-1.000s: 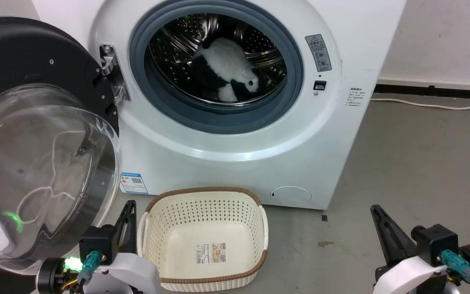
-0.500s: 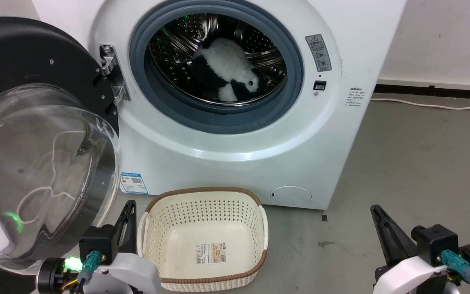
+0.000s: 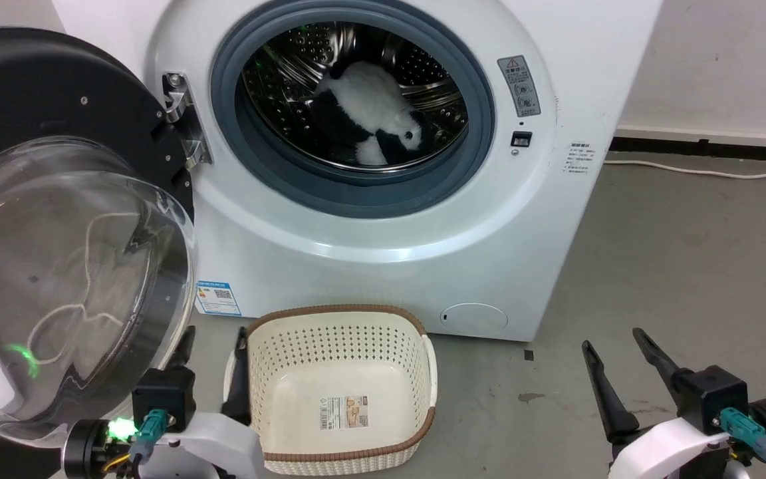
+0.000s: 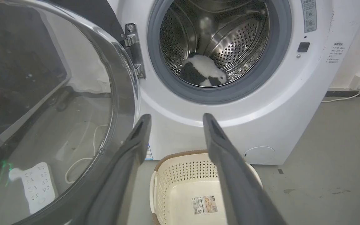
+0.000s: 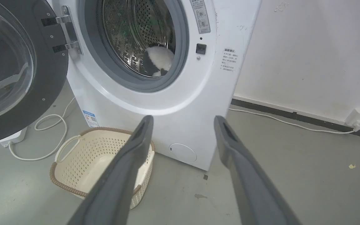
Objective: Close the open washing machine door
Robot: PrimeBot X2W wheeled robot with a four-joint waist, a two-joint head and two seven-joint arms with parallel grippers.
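Observation:
The washing machine (image 3: 389,266) is a big white box, its steel drum facing me. Its door (image 3: 57,266), black-rimmed with a bulging clear glass bowl, stands swung wide open on the metal hinge (image 3: 180,120) at the left. My left gripper (image 3: 213,346) is open at the lower left, just right of the door's lower edge and apart from it. In the left wrist view the door (image 4: 58,93) is left of that gripper (image 4: 176,117). My right gripper (image 3: 612,338) is open over the floor at the lower right, empty. The right wrist view shows this gripper (image 5: 183,118) before the machine (image 5: 183,109).
A cream perforated basket (image 3: 336,386) sits on the floor in front of the machine, between my grippers. A black-and-white plush toy (image 3: 370,113) lies in the drum. A white cable (image 5: 52,131) and a power strip (image 4: 37,187) lie under the door. The wall (image 5: 308,47) is on the right.
Both grippers have gone from shut to open, their fingers now spread apart. The door and the basket have not moved.

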